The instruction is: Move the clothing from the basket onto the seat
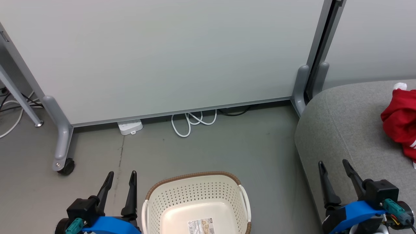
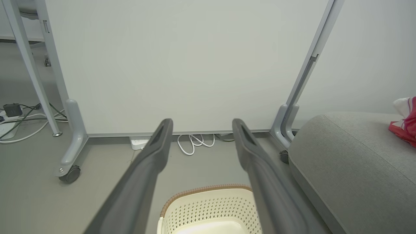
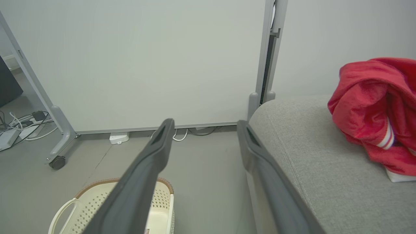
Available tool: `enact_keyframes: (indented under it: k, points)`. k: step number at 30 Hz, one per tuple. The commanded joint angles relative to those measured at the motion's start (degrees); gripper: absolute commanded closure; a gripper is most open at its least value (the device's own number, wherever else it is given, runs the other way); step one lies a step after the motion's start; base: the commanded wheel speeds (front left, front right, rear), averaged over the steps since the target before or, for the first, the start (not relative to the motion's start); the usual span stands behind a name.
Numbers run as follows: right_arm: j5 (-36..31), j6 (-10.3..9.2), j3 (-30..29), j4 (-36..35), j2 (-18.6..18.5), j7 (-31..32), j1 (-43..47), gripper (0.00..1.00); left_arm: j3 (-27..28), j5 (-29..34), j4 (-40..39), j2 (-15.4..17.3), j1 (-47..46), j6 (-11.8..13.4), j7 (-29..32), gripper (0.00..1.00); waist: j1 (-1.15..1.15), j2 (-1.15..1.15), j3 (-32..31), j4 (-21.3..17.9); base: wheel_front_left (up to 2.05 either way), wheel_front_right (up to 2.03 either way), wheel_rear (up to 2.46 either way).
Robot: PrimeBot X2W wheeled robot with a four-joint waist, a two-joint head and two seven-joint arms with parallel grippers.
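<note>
Nearest, the left gripper [image 1: 122, 174] hangs with its jaws spread wide and nothing between them, just left of the cream laundry basket [image 1: 195, 191], whose bare bottom shows a label [image 1: 201, 226]. The right gripper [image 1: 333, 162], spread just as wide and holding nothing, is over the near edge of the grey sofa [image 1: 341, 130] on the right. Farther along the sofa lies the red clothing [image 1: 399, 123] in a heap, well apart from the basket, and beyond, a white power strip [image 1: 130, 126] and a looped white cable [image 1: 191, 122] lie at the foot of a pale wheeled partition [image 1: 162, 58].
</note>
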Motion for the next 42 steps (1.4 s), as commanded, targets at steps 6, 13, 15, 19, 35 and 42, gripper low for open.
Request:
enact_keyframes:
  k: [6,13,15,19,35,42]
  points:
    - [0.0,-0.02,0.0,-0.7,0.7,0.4,1.2,0.00,-0.1,0.8,0.6,0.0,0.6,-0.4,-0.2,0.00,0.00,0.00,0.0,0.1,0.00,0.00,0.00]
    - [0.1,0.01,0.0,1.7,0.7,0.5,0.8,1.00,-0.5,0.2,2.8,-0.3,1.6,-0.2,0.4,1.00,0.00,0.00,0.0,0.2,0.00,0.00,0.00]
    - [1.7,0.01,-0.4,2.3,0.8,1.0,0.6,1.00,-0.1,-1.2,3.0,-0.3,1.7,-0.2,0.9,1.00,0.00,0.00,0.1,0.2,0.00,0.00,0.00]
    - [6.5,0.01,-0.8,2.5,0.9,1.7,0.2,1.00,0.7,-5.6,2.4,-0.3,1.6,-0.3,2.2,1.00,0.00,0.00,0.1,0.1,0.00,0.00,0.00]
    - [23.8,0.01,-1.3,2.2,1.4,3.5,-0.6,1.00,2.8,-21.2,-0.4,-0.3,1.7,-0.4,6.2,1.00,0.00,0.00,0.3,0.0,0.00,0.00,0.00]
    - [30.4,0.00,-1.6,2.2,1.5,4.3,-1.1,1.00,3.8,-27.2,-1.4,-0.2,1.6,-0.4,7.8,1.00,0.00,0.00,0.3,0.0,0.00,0.00,0.00]
